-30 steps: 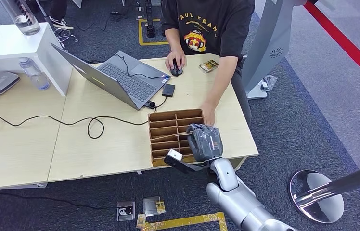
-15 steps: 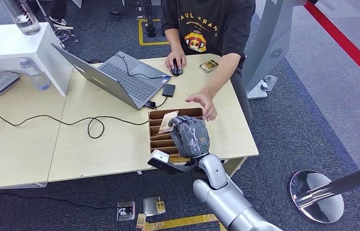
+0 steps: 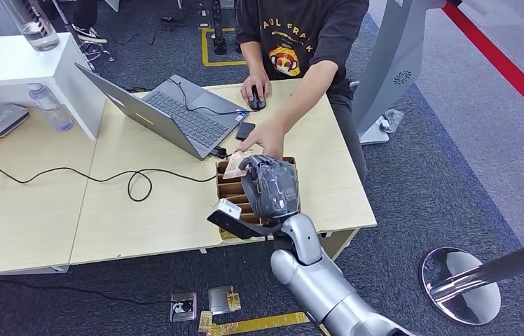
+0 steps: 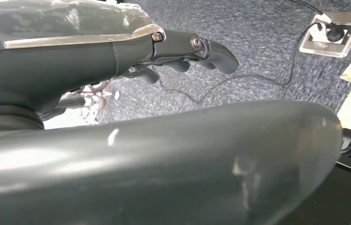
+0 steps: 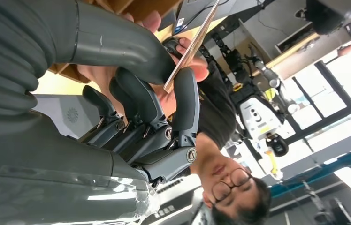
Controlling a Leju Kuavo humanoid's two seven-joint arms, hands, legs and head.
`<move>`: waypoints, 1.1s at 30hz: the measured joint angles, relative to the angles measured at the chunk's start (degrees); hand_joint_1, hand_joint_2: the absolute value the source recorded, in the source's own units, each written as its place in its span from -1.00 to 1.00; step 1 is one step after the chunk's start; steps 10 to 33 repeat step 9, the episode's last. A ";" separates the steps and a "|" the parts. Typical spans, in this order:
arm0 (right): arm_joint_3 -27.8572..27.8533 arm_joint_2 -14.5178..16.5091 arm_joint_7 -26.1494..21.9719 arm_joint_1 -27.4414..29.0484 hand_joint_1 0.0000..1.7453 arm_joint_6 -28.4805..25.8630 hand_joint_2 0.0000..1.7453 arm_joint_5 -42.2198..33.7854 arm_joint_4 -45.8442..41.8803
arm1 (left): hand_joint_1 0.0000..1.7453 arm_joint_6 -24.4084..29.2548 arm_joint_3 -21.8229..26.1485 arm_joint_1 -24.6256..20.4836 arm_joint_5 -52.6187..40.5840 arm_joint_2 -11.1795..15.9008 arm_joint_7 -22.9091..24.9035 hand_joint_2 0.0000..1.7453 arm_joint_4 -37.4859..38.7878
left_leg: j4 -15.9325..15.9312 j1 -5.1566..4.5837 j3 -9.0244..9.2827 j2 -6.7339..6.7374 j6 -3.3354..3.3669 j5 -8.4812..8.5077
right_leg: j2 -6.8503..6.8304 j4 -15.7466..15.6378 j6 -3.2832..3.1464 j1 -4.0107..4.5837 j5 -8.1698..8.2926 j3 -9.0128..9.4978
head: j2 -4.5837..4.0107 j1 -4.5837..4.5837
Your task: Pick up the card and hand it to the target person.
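The robot's right hand (image 3: 270, 187) is up over the brown slotted box (image 3: 235, 190) on the wooden table (image 3: 154, 210). It holds the card (image 3: 235, 165), a thin tan card, pinched between its thick thumb and a dark finger. In the right wrist view the card (image 5: 193, 43) shows edge-on, squeezed in the right hand (image 5: 131, 93) between the thumb and the dark fingers (image 5: 183, 105). The card is lifted above the far end of the box, not down in a slot. A person in a dark shirt sits at the far side of the table. One of the person's hands (image 3: 265, 137) reaches out and touches the card, right beside the robot's fingers. In the right wrist view the person's hand (image 5: 183, 75) is around the card too. The person's other hand (image 3: 255, 89) rests on a black mouse by the open grey laptop (image 3: 168, 110). A black cable (image 3: 70, 175) runs across the table near the laptop. A small packet (image 3: 303, 95) lies on the table close to the person. The robot's left hand (image 4: 183, 51) hangs low over the grey carpet. Its dark fingers are held out almost straight and there is nothing in them. A floor socket (image 4: 333, 28) with a plug sits in the carpet past it.
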 joint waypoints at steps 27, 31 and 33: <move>1.08 0.66 3.89 -7.37 0.53 0.02 1.00 -2.59 7.28 | -1.00 -0.82 0.00 -0.03 -0.46 0.03 -0.24 -1.00 0.00 | 0.00 0.00 -0.03 0.00 0.00 0.00 | -0.01 0.01 0.00 0.00 0.00 -0.02 | 0.00 0.00; 1.08 0.66 3.89 -7.37 0.53 0.02 1.00 -2.59 7.28 | -1.00 -0.82 0.00 -0.03 -0.46 0.03 -0.24 -1.00 0.00 | 0.00 0.00 -0.03 0.00 0.00 0.00 | -0.01 0.01 0.00 0.00 0.00 -0.02 | 0.00 0.00; 1.08 0.66 3.89 -7.37 0.53 0.02 1.00 -2.59 7.28 | -1.00 -0.82 0.00 -0.03 -0.46 0.03 -0.24 -1.00 0.00 | 0.00 0.00 -0.03 0.00 0.00 0.00 | -0.01 0.01 0.00 0.00 0.00 -0.02 | 0.00 0.00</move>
